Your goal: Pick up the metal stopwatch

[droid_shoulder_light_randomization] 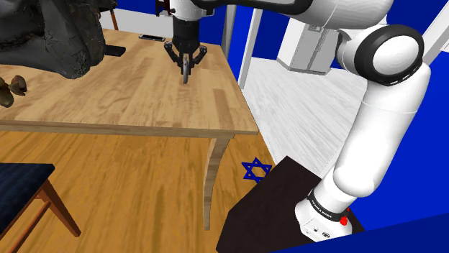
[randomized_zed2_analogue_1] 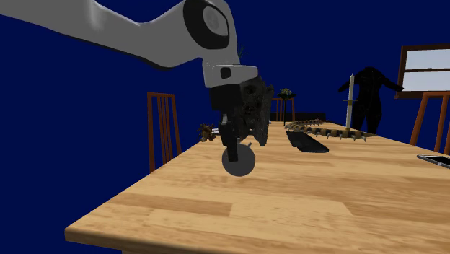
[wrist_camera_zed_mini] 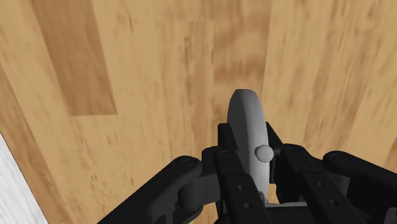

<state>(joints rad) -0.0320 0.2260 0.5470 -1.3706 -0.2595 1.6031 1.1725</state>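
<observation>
Plain grey disc-shaped stopwatch (randomized_zed2_analogue_1: 239,161) in the all-black two-finger gripper (randomized_zed2_analogue_1: 239,148). Beneath the gripper, a pale honey-brown wooden table (randomized_zed2_analogue_1: 288,209) with darker plank streaks. Beyond it, a flat deep-blue wall (randomized_zed2_analogue_1: 65,144). Above it, a white arm (randomized_zed2_analogue_1: 137,36) with dark joints.

arm (droid_shoulder_light_randomization: 381,122): stretched out | tool (droid_shoulder_light_randomization: 186,66): pointing down, clasping stopwatch (randomized_zed2_analogue_1: 239,161)

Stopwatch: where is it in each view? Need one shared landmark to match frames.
Shoulder view: stopwatch at top centre, clasped in the end effector, over the wooden table.
Second exterior view: stopwatch is the grey disc at centre, under the end effector.
Wrist view: stopwatch edge-on between the fingers.
Shared landmark: the wooden table's planks behind it.
</observation>
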